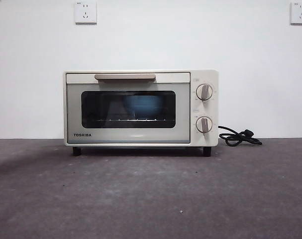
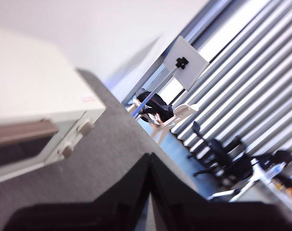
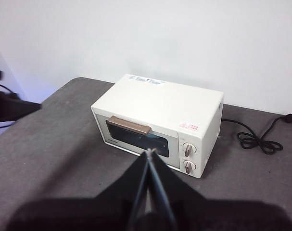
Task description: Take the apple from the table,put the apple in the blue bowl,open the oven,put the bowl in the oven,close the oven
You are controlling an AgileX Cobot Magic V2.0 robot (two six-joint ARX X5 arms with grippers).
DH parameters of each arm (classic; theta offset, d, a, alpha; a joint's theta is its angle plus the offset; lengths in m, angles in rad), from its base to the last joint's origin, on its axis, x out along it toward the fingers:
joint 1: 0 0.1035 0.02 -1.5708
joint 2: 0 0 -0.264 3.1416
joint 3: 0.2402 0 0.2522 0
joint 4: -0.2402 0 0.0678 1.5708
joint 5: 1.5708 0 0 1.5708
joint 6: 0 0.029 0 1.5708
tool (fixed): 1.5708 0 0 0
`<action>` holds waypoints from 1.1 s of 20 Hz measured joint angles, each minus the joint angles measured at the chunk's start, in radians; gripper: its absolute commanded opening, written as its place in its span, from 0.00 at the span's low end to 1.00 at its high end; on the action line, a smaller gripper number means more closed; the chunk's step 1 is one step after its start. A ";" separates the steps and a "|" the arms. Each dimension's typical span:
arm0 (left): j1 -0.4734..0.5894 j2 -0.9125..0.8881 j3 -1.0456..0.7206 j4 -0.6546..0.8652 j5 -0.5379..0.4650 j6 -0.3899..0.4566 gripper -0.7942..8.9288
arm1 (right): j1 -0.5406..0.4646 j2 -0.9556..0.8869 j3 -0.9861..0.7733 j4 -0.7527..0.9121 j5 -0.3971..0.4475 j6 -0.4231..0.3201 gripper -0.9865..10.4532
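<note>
The cream-white oven (image 1: 141, 108) stands on the dark grey table (image 1: 151, 194) with its glass door closed. Through the glass the blue bowl (image 1: 141, 104) shows on the rack inside. The apple is hidden from view. From the right wrist view the oven (image 3: 158, 122) sits well beyond my right gripper (image 3: 149, 153), whose jaws are shut and hold nothing. My left gripper (image 2: 149, 156) is also shut with nothing in it, raised beside the oven (image 2: 35, 110) and off to the side away from its knobs. Neither gripper appears in the front view.
A black power cord with plug (image 1: 239, 137) lies coiled on the table to the right of the oven, also visible as a cord (image 3: 261, 137) from the right wrist. Part of the other arm (image 3: 8, 108) shows at the table's left edge. Two wall sockets sit above.
</note>
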 measured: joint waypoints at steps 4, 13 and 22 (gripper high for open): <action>0.000 -0.113 0.000 -0.113 -0.064 0.128 0.08 | 0.000 0.002 0.000 0.000 0.000 0.000 0.09; 0.000 -0.306 0.000 -0.453 -0.479 0.361 0.08 | 0.000 0.015 0.000 0.000 0.000 0.000 0.09; 0.001 -0.349 0.000 -0.731 -0.566 0.445 0.08 | 0.000 0.055 0.000 0.000 0.000 0.000 0.09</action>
